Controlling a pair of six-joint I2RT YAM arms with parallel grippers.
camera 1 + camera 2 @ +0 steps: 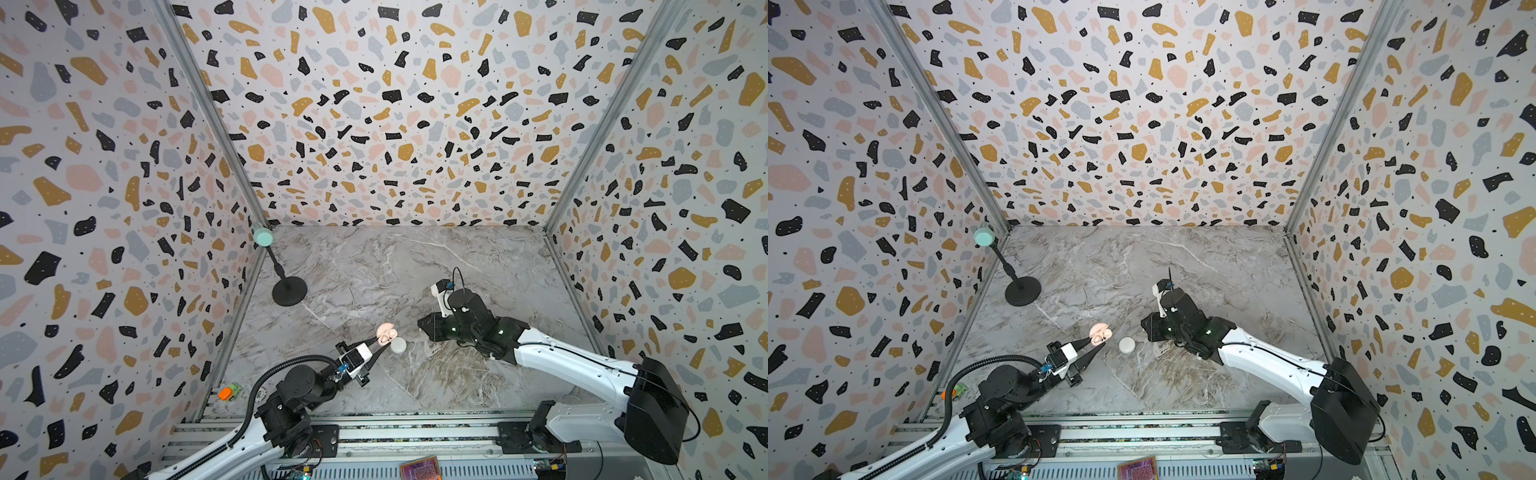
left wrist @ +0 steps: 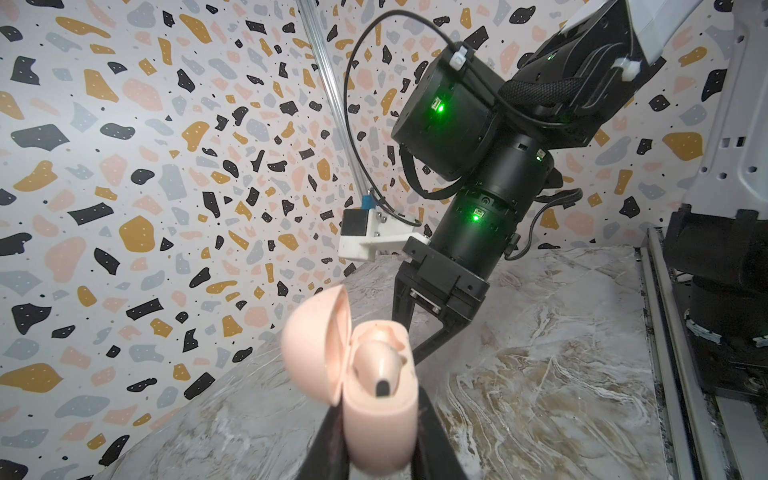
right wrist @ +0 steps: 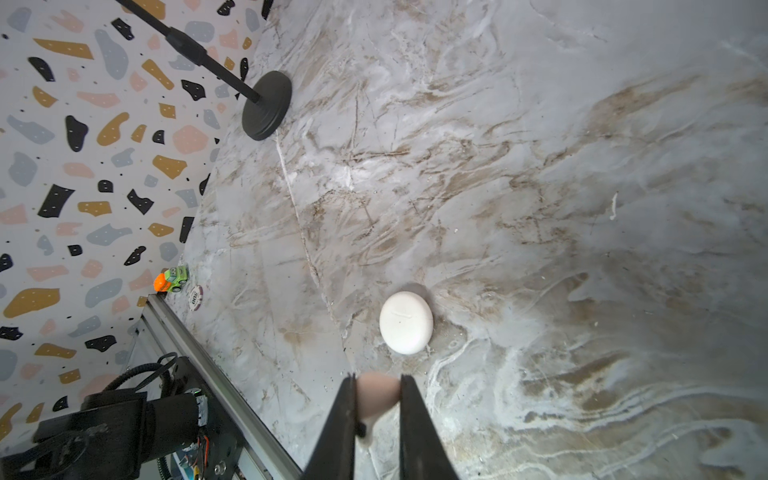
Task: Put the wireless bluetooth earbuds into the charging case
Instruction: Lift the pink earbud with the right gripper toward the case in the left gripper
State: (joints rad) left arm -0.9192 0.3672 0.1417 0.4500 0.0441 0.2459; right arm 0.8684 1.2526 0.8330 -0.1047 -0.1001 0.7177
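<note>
top views: high, looking down, far; wrist views: low, close; shared: marble table (image 1: 374,266)

The walls (image 1: 374,104) carry a terrazzo pattern: black, mustard, pale pink and grey-blue blotches on off-white. The tabletop (image 1: 374,266) is grey marble with white veins and brown streaks. The open case (image 2: 374,415) is peach pink; the seated earbud (image 2: 376,361) matches, with a black tip. The closed case (image 3: 406,322) is plain white. The stand (image 1: 289,291) is black with a mint-green head. The toy car (image 3: 171,279) is green and orange. The fingers (image 3: 336,436) are black, the held earbud (image 3: 374,397) pale pink.
</note>
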